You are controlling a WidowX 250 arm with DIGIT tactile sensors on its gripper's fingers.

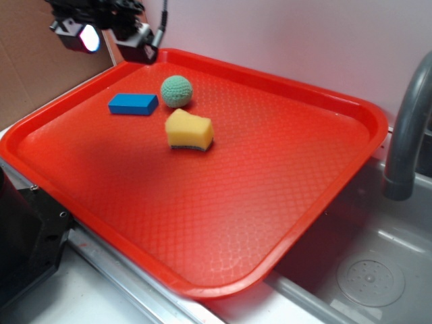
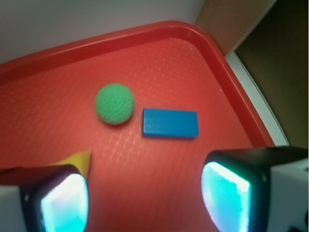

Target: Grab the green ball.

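Note:
The green ball (image 1: 177, 90) (image 2: 114, 104), mint-green and knitted, rests on the red tray (image 1: 270, 175) near its far left corner. My gripper (image 1: 108, 37) (image 2: 145, 198) hangs high above that corner, well clear of the ball. It is open, with only bare tray floor between its glowing pads (image 2: 224, 193). In the wrist view the ball lies ahead of the jaws and a little left of their centre line.
A blue rectangular block (image 1: 133, 104) (image 2: 170, 123) lies just beside the ball. A yellow sponge (image 1: 189, 130) (image 2: 79, 159) sits nearer the tray's middle. A sink basin (image 1: 368, 270) and a grey faucet (image 1: 408, 128) are to the right.

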